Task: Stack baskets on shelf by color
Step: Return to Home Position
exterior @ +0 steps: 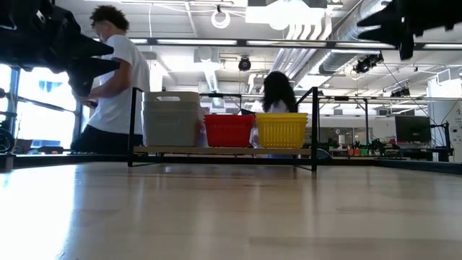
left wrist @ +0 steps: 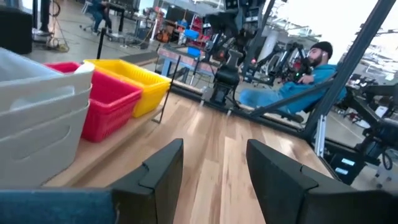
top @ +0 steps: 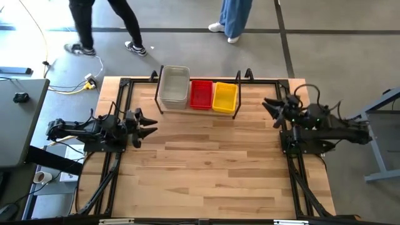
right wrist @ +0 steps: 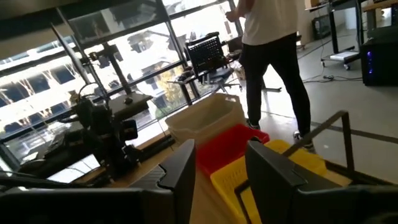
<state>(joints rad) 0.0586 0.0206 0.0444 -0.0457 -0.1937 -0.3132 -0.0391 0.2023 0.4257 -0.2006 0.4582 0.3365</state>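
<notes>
The left gripper (top: pixel 147 123) hangs above the left edge of the table, its two fingers (left wrist: pixel 165 168) spread apart with nothing between them. The right gripper (top: pixel 270 107) sits opposite at the right edge, fingers (right wrist: pixel 273 171) likewise parted and empty. Both point inward across the boards.

Ahead of the left gripper and off toward the far edge stands the shelf (top: pixel 238 94), well apart from either gripper. On it, the clear-grey stack (top: pixel 173 86) is closest to the left gripper, with three nested tiers showing in the left wrist view. The red basket (top: pixel 200 94) touches it on the side away from that gripper. The yellow basket (top: pixel 224 97) comes last and is nearest the right gripper. Whether red and yellow hold more than one basket each cannot be told.

The table (top: pixel 212 169) is pale wooden planking framed by black rails. Beyond its far edge are a grey floor, cables, two people's legs (top: pixel 103 22), ceiling ducts and large windows. A person in a white shirt (exterior: pixel 119 79) stands behind the shelf.
</notes>
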